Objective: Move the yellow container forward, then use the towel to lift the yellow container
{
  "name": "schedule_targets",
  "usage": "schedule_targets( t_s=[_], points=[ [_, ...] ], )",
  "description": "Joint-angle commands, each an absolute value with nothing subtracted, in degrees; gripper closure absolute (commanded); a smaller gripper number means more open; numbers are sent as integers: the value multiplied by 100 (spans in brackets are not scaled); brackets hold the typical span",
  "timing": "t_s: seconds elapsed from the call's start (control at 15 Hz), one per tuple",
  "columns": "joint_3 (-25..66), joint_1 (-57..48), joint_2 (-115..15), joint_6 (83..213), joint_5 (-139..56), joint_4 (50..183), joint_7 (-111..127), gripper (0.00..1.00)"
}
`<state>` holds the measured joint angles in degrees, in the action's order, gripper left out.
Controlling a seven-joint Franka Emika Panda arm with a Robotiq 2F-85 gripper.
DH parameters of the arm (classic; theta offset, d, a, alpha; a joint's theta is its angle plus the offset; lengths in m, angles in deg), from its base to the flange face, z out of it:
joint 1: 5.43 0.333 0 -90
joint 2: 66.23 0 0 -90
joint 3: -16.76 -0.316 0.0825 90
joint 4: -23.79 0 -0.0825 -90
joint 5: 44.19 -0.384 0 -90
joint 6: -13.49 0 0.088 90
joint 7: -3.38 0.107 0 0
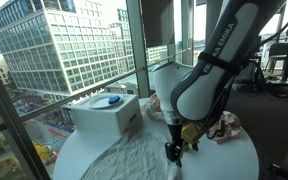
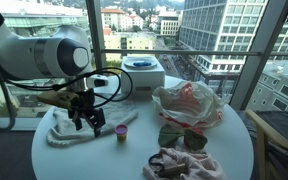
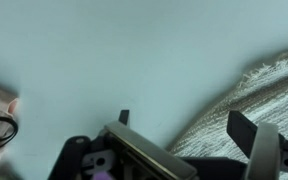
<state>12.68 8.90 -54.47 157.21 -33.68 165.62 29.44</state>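
Observation:
The yellow container (image 2: 56,100) is a small tub with a purple lid next to my gripper (image 2: 84,122) on the round white table (image 2: 134,155). It also shows in an exterior view (image 1: 191,130). The white towel (image 2: 64,133) lies under and beside my gripper; it also shows in an exterior view (image 1: 134,160) and in the wrist view (image 3: 259,90). My gripper (image 3: 184,122) is low over the table with its fingers wide apart, one finger over the towel's edge.
A clear plastic bag of items (image 2: 189,105), sunglasses (image 2: 184,138) and a pink cloth (image 2: 184,165) lie further along the table. A white box with a small blue item on top (image 2: 142,68) stands by the window.

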Motion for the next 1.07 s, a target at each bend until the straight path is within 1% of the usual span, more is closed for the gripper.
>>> schedule_targets(
  t_s=[0.0,0.33,0.6,1.0],
  points=[
    [1178,1068,-5296,16056,-3671,16425,4035,0],
    [1338,1180,-4984,16754,-3738,16093,5237,0],
    [1723,1338,-4650,17468,-3477,16073,6047,0],
    [2182,1683,-4197,17798,-3543,16006,6311,0]
  ],
)
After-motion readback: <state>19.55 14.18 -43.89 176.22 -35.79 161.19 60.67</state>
